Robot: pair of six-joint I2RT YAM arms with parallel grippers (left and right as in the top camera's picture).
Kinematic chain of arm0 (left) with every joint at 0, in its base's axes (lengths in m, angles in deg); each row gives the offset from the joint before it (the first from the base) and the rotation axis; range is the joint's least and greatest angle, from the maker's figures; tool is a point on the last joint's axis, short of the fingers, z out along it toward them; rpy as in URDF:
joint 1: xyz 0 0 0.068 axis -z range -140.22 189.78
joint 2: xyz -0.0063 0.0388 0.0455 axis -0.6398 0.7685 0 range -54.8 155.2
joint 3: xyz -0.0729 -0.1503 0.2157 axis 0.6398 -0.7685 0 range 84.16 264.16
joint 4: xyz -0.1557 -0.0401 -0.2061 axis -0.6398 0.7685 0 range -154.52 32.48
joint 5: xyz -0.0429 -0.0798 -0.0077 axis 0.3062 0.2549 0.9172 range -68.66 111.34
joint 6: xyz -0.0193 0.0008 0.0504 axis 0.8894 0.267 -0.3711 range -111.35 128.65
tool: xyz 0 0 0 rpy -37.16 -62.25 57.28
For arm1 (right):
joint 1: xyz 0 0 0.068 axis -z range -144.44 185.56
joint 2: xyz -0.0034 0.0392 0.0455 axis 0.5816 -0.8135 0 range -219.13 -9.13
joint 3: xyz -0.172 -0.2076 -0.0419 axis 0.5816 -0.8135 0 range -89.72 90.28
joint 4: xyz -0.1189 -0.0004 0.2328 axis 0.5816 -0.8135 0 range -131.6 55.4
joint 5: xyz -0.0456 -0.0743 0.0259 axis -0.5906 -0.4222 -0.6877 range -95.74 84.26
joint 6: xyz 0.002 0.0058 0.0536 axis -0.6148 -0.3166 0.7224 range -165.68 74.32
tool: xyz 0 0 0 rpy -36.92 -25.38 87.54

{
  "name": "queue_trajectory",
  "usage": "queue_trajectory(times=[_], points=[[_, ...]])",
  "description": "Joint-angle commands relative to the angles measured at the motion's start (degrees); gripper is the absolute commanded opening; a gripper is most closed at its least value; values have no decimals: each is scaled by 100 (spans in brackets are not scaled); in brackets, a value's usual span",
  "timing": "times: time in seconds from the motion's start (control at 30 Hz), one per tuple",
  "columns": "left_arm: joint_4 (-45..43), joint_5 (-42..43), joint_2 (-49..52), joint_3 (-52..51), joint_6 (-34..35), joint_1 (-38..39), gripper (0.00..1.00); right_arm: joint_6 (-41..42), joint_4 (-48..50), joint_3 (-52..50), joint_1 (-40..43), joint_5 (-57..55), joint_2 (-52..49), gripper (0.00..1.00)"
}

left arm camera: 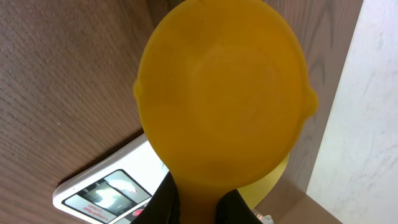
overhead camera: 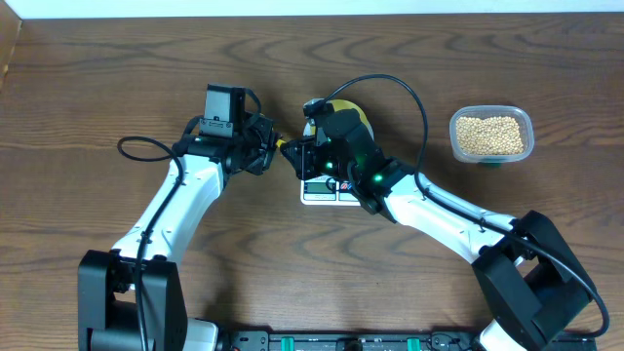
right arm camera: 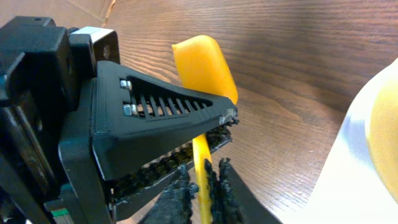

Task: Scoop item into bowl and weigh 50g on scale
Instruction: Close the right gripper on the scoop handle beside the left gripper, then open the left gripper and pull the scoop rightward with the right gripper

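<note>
Both left fingers (left arm camera: 163,208) and right fingers (right arm camera: 222,199) pinch the scoop (left arm camera: 221,93); beans (overhead camera: 489,135) lie toward the surface's (overhead camera: 97,78) right edge, nearer the right arm (overhead camera: 439,210).

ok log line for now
left gripper: shut on bright yellow plastic scoop | right gripper: shut on scoop handle | tan beans: in clear tub

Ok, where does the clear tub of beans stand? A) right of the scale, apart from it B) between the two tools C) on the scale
A: overhead, the tub of beans sits on the table off to the right, well apart from the scale.
</note>
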Motion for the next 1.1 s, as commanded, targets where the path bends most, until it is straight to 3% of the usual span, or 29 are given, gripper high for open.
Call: queue_trajectory(times=[0.0, 0.1, 0.3, 0.43, 0.5, 0.7, 1.07], points=[[-2, -72, 22, 15, 31, 20, 7, -24, 22, 105, -87, -101, -13, 9], [-2, -70, 22, 15, 31, 20, 7, -24, 17, 105, -87, -201, -13, 1], [-7, -72, 22, 15, 31, 20, 8, -24, -17, 105, -76, -372, -13, 1], [-13, -76, 22, 15, 31, 20, 46, -66, -20, 105, -35, -428, -11, 1], [-11, -76, 22, 15, 31, 20, 55, -66, -22, 105, 0, -424, -11, 1], [-9, -76, 22, 15, 31, 17, 57, -175, -428, 348, 214, -120, 0, 1], [-9, -76, 22, 15, 31, 17, 57, -1362, -3978, 2798, 616, -369, 0, 1]])
